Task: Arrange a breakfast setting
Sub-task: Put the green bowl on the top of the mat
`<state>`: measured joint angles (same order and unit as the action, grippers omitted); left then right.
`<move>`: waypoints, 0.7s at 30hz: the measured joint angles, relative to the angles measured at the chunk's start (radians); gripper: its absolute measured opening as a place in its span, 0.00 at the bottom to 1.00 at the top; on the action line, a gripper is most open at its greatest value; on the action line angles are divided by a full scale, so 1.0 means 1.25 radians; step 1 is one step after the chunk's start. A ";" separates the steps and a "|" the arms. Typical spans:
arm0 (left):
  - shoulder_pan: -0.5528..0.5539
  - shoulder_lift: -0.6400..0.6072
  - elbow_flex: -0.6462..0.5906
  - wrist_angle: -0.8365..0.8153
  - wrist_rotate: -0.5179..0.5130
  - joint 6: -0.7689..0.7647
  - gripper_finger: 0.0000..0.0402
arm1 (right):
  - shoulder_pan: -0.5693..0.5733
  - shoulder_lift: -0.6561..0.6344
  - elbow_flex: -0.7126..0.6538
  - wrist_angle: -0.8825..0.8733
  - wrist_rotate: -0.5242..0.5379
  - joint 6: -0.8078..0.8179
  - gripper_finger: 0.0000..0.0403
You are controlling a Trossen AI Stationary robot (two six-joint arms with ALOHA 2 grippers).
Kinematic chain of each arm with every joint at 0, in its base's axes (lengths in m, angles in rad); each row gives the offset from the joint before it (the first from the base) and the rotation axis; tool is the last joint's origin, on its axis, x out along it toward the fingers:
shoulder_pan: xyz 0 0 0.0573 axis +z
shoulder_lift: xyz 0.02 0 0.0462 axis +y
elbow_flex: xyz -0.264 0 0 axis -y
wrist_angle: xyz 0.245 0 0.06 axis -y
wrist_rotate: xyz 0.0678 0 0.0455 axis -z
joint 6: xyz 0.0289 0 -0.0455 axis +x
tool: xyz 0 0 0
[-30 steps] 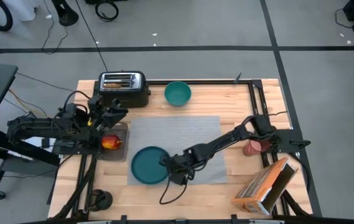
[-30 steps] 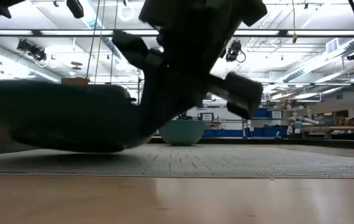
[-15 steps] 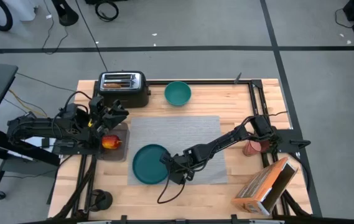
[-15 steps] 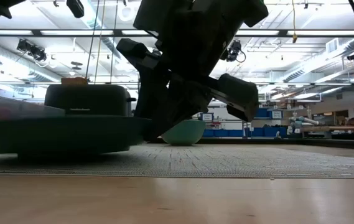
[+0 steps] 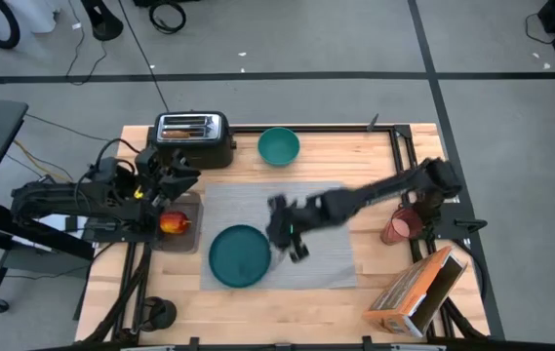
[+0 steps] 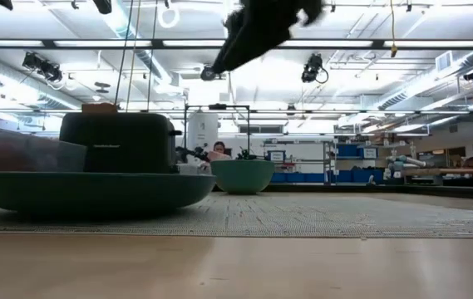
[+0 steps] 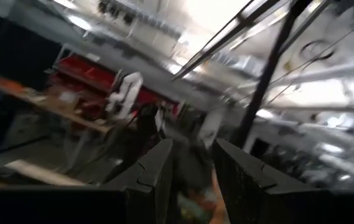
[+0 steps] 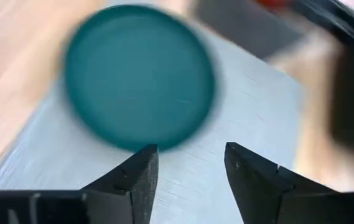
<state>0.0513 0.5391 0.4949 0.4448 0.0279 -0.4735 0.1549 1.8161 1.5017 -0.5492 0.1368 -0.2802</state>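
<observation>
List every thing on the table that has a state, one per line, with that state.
Round teal plate: flat on the placement's left part, empty, released.
Grey ribbed rectangular placemat: spread flat.
Smaller teal bowl: upright, beside the toaster.
Black toaster: slots holding toast.
Pink cup: upright, right of the mat.
Right gripper: open, raised over the mat.
Left gripper: open, near the toaster.

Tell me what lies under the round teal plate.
The round teal plate rests on the grey ribbed rectangular placemat, just inside its left edge. Anything directly beneath it is hidden.
</observation>
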 joint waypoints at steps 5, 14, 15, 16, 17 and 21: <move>0.003 0.044 0.096 -0.150 -0.030 0.072 0.31 | -0.173 -0.004 0.001 0.005 0.005 0.078 0.49; 0.015 0.077 0.193 -0.310 -0.031 0.117 0.31 | -0.394 0.120 0.000 0.071 -0.076 0.070 0.50; 0.020 0.077 0.199 -0.317 -0.031 0.117 0.31 | -0.407 0.134 0.000 0.074 -0.088 0.066 0.50; 0.026 0.076 0.202 -0.318 -0.031 0.117 0.31 | -0.418 0.146 0.000 0.074 -0.103 0.058 0.50; 0.031 0.076 0.203 -0.318 -0.031 0.117 0.31 | -0.427 0.158 0.000 0.070 -0.117 0.050 0.50; 0.063 0.075 0.203 -0.316 -0.031 0.118 0.31 | -0.448 0.184 0.000 0.075 -0.152 0.023 0.49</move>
<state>0.1296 0.6327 0.7490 0.0502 -0.0108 -0.3256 -0.4053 2.0460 1.5020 -0.4557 -0.0532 -0.2512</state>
